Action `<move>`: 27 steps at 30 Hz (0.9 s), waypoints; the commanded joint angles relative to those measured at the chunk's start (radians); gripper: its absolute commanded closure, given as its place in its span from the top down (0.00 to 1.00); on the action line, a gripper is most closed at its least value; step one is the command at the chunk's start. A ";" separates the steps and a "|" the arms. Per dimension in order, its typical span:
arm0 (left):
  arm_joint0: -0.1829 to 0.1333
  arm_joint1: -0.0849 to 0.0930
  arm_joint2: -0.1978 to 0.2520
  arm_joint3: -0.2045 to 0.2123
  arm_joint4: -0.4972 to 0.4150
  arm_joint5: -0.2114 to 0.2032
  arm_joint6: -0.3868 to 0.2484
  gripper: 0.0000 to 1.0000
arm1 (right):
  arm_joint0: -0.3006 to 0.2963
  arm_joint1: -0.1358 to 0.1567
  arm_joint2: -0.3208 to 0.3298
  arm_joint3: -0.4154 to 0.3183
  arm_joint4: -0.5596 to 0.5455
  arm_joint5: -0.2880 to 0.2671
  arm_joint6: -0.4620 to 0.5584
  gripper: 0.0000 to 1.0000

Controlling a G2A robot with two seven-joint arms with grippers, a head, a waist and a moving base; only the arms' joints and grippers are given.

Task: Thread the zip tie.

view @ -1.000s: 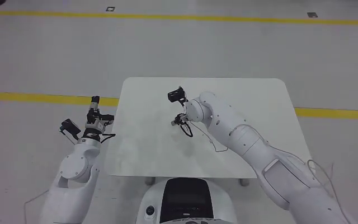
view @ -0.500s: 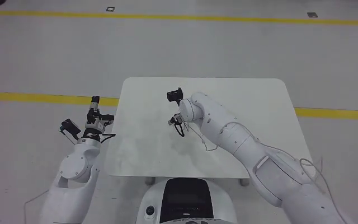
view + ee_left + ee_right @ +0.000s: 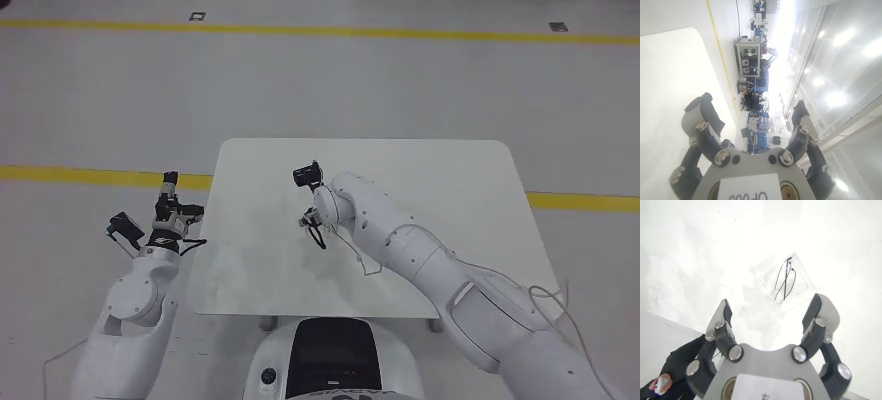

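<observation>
Several thin black zip ties lie in a shallow clear tray on the white table. My right gripper hovers over the table short of the tray, open, with nothing between its ribbed pads. From above, the right gripper sits near the table's middle, left of centre. My left gripper is held off the table's left side, pointing away from the robot. Seen from the left wrist, the left gripper is open and holds nothing.
The table's left edge runs beside the left gripper. A dark object sits past the table edge in the right wrist view. A thin cable trails along the right arm. Yellow floor lines run behind the table.
The right arm has shifted its gripper a little to the left across the table. The left arm has kept still.
</observation>
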 commanded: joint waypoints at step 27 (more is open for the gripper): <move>0.000 0.000 0.000 0.000 0.000 0.000 0.000 1.00 | 0.003 -0.065 0.014 0.132 -0.012 -0.008 -0.041 1.00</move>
